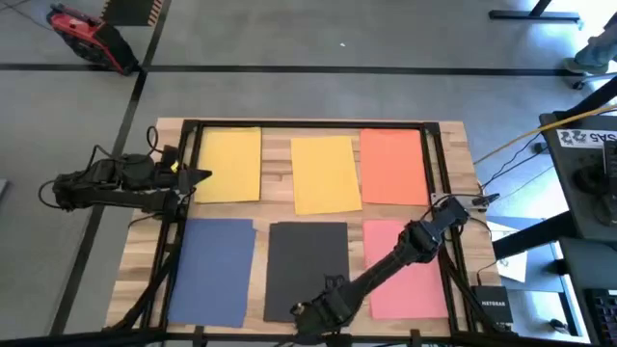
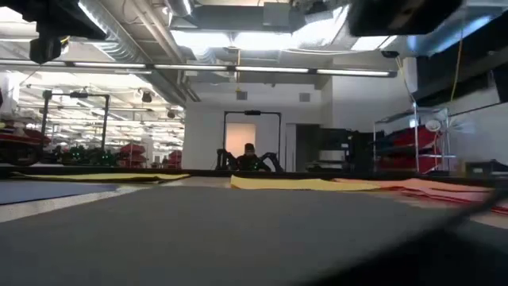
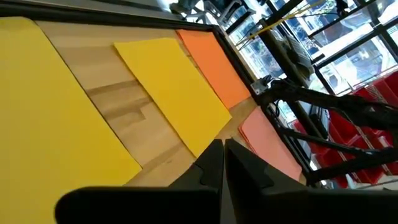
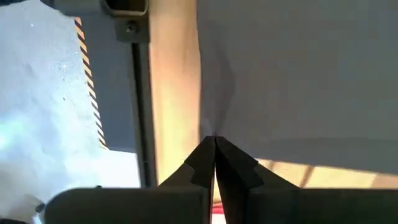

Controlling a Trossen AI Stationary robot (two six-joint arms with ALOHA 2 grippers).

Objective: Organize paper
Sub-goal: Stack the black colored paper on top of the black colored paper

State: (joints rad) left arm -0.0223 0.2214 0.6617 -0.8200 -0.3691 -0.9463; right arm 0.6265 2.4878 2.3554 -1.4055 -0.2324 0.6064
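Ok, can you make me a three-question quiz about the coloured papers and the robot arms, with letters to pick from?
1. Where does the dark grey sheet lie?
A. between the blue sheet and the pink sheet
B. beside the orange sheet in the far row
C. on the floor

2. How many yellow sheets are on the table?
A. one
B. two
C. four

3. How are the right gripper fingers?
A. wide open
B. shut on the edge of the dark grey sheet
C. holding the orange sheet

Answers:
1 A, the high view shows it in the middle of the near row.
2 B, two yellow sheets lie in the far row.
3 B, the right wrist view shows the tips closed together at the sheet's edge.
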